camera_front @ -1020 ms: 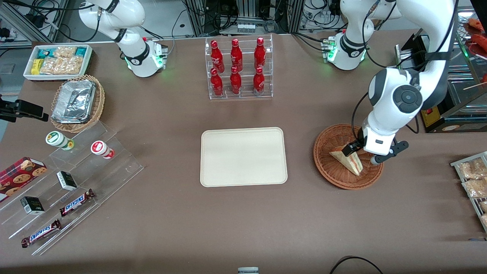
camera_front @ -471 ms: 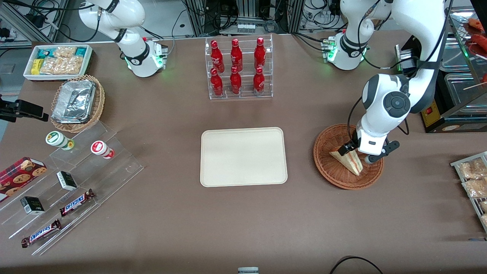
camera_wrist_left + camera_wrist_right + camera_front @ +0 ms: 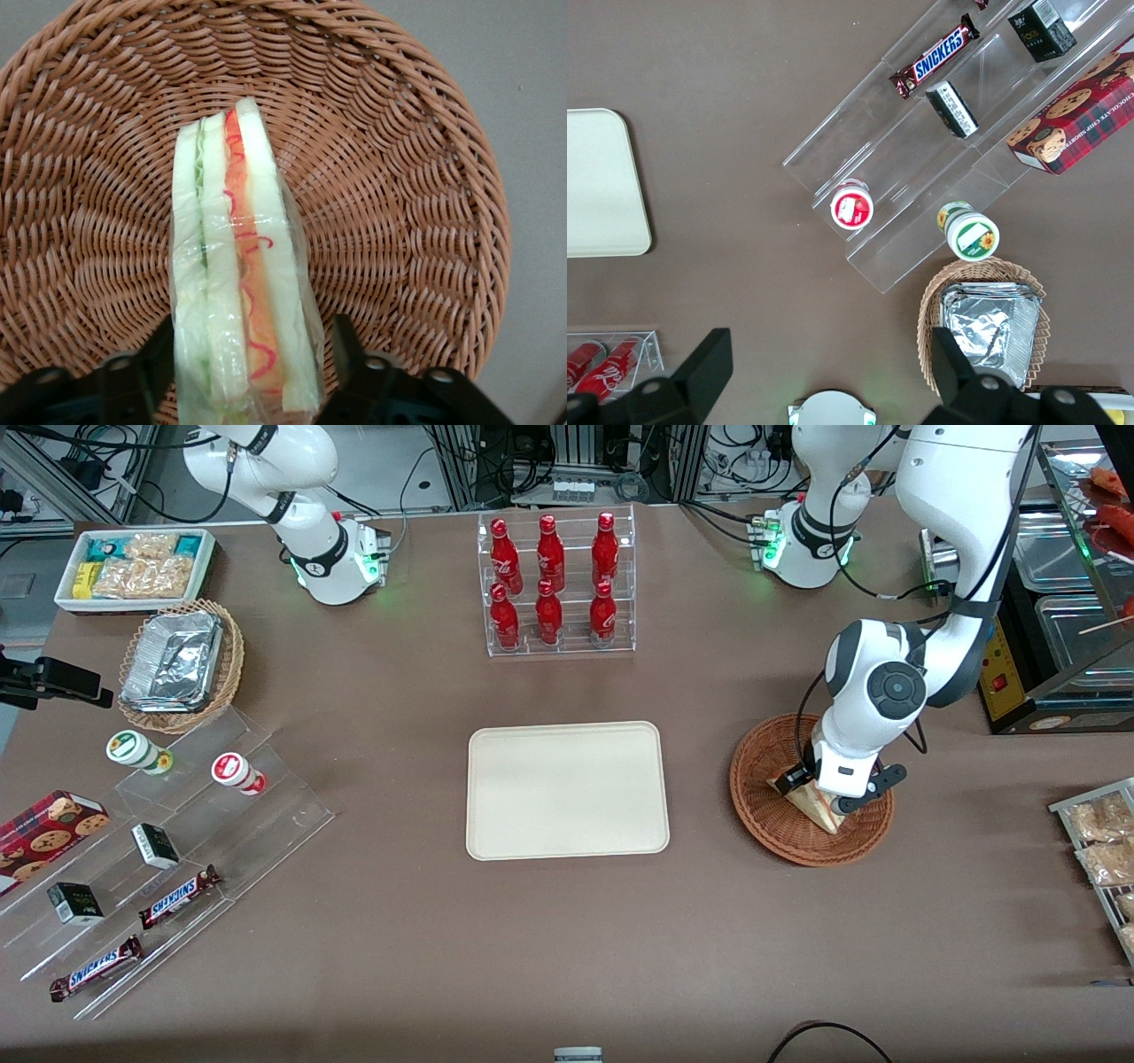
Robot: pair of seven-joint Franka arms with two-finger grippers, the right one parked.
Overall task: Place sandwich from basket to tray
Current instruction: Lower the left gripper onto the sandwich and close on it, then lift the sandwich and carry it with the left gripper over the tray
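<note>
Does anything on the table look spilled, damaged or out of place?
Nothing stands out. The wrapped sandwich stands on edge in the basket, intact, and the open pincer straddles it. The tray lies flat and bare.

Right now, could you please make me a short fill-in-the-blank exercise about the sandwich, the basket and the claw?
1. The sandwich lies in the ____.
2. The claw is open, one finger on each ____ of the sandwich.
3. The tray holds ____ so far.
4. The rack nearer the arm bases than the tray holds ____ red bottles.

Missing words: basket; side; nothing; six
</note>
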